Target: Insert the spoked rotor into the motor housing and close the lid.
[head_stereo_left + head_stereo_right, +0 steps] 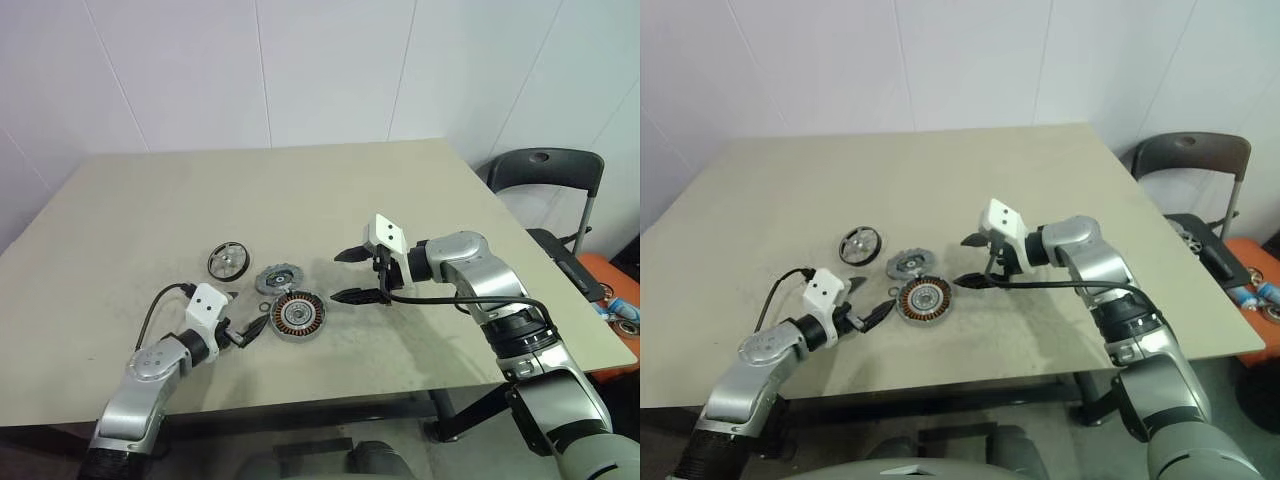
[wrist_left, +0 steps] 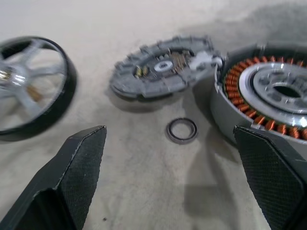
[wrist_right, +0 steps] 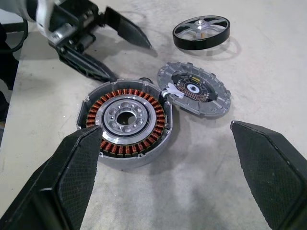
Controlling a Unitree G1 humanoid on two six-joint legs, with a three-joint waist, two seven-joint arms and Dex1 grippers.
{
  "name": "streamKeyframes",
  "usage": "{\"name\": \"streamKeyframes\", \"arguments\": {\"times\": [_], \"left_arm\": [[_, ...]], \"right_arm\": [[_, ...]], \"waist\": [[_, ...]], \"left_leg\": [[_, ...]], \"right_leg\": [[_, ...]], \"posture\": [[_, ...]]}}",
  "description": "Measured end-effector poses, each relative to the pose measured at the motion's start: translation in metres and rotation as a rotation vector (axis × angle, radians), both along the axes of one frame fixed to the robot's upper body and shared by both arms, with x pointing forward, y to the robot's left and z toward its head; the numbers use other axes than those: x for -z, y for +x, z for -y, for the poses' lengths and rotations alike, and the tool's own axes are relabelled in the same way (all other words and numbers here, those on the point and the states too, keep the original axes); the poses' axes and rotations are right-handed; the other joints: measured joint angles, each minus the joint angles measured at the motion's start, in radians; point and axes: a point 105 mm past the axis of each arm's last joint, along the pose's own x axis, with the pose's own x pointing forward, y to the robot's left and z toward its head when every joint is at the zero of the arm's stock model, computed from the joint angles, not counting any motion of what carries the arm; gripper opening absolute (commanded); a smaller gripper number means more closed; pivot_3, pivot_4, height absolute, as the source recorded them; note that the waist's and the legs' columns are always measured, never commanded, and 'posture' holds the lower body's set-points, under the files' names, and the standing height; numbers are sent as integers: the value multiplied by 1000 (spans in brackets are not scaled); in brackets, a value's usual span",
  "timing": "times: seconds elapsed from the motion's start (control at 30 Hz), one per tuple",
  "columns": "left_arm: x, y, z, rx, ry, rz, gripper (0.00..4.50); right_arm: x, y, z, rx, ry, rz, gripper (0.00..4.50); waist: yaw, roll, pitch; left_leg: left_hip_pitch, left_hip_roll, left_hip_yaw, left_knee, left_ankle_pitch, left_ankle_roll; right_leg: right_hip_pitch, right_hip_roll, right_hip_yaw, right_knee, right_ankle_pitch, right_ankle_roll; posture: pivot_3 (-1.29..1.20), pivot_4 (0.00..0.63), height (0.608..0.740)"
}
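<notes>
The motor housing (image 1: 298,315), a round disc with copper windings and a silver centre, lies flat near the table's front edge. The grey scalloped lid (image 1: 279,279) rests just behind it, one edge leaning on the housing's rim (image 3: 165,93). Farther back and left lies the spoked rotor (image 1: 228,262), black-rimmed with silver spokes. My left gripper (image 1: 245,320) is open just left of the housing, low over the table, with a small black O-ring (image 2: 182,130) ahead of its fingers. My right gripper (image 1: 338,277) hangs open just right of the housing, pointing left at it, holding nothing.
The parts lie on a beige table (image 1: 300,180) with bare surface behind and to both sides. A black chair (image 1: 545,175) stands off the table's right corner, with an orange object (image 1: 620,285) beyond the right edge.
</notes>
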Motion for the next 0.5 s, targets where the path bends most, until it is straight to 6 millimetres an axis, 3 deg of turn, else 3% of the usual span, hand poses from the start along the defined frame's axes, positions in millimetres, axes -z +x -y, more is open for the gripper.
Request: {"name": "streamKeyframes", "arguments": {"times": [0.5], "left_arm": [[3,25,12,56,-17,7,4500]], "right_arm": [[1,0,5,16,-7,-19,4471]], "waist": [[27,1,0]], "left_leg": [[0,-1,0,1,0,0]], "right_leg": [[0,0,0,0,0,0]], "posture": [[0,0,740]]}}
